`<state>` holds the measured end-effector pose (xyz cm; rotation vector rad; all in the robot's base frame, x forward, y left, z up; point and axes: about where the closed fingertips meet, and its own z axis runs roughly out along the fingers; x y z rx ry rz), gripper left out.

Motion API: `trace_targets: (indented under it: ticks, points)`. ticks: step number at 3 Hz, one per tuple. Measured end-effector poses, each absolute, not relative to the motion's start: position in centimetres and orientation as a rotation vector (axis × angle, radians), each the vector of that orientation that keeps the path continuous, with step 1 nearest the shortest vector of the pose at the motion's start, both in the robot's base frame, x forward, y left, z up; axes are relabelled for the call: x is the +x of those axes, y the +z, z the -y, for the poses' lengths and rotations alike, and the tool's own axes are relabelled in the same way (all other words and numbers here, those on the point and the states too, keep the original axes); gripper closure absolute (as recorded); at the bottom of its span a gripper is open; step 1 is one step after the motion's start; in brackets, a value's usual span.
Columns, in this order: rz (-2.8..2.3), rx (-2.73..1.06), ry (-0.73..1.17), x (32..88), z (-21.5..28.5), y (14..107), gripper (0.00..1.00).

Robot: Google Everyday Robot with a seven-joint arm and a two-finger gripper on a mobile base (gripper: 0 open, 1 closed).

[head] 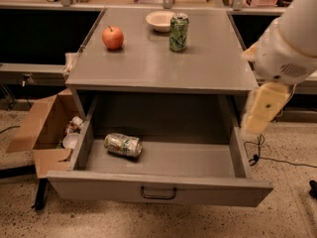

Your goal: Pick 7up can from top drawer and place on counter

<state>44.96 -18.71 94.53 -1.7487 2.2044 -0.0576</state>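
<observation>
The 7up can (123, 145), silvery-white with green patches and dented, lies on its side in the left part of the open top drawer (158, 190). The drawer is pulled out under the grey counter (148, 63). My gripper (250, 128) hangs at the end of the white and cream arm, at the drawer's right wall. It is above the drawer's rim and far to the right of the can. It holds nothing that I can see.
On the counter stand a dark green can (179, 32), a red apple (113, 37) and a white bowl (159, 21). An open cardboard box (42, 130) with cups sits on the floor to the left. Cables lie on the floor at the right.
</observation>
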Motion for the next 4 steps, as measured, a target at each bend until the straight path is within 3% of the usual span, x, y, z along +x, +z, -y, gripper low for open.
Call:
trace_targets:
  ticks: [1, 3, 4]
  points:
    - [-2.117, -1.786, 0.183, 46.6, 11.3, 85.5, 0.00]
    - [-1.932, -1.684, 0.479, 50.0, 1.6, 77.9, 0.00]
    - [-1.932, -1.684, 0.479, 50.0, 1.6, 77.9, 0.00]
